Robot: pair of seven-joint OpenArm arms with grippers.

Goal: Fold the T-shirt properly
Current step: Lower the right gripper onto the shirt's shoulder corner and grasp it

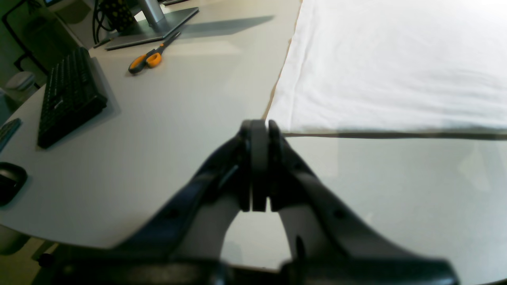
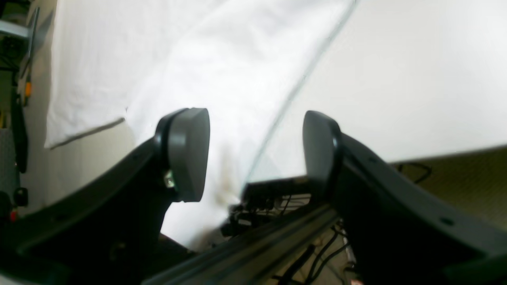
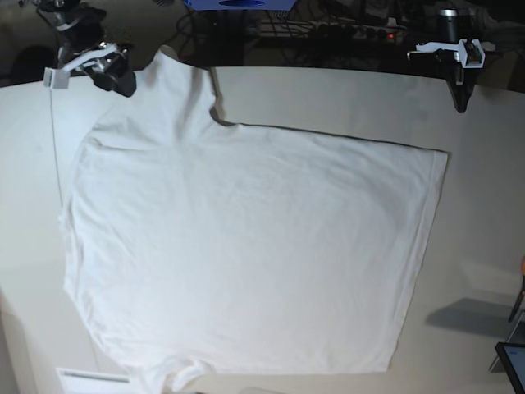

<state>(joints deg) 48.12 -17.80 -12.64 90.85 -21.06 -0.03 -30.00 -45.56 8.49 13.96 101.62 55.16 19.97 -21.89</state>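
Base view shows the T-shirt (image 3: 246, 246) flat on the worktop (image 3: 484, 205), left claw (image 3: 462, 103) together, right claw (image 3: 115, 80) apart, empty: first fold unstarted, next needs an edge grip.

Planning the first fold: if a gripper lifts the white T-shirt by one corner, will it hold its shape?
Probably not. The T-shirt lies flat in soft wrinkles, so it will likely droop and trail. It looks thin and light, so one pinch should lift it. Spread wide on the table, it may drag and bunch.
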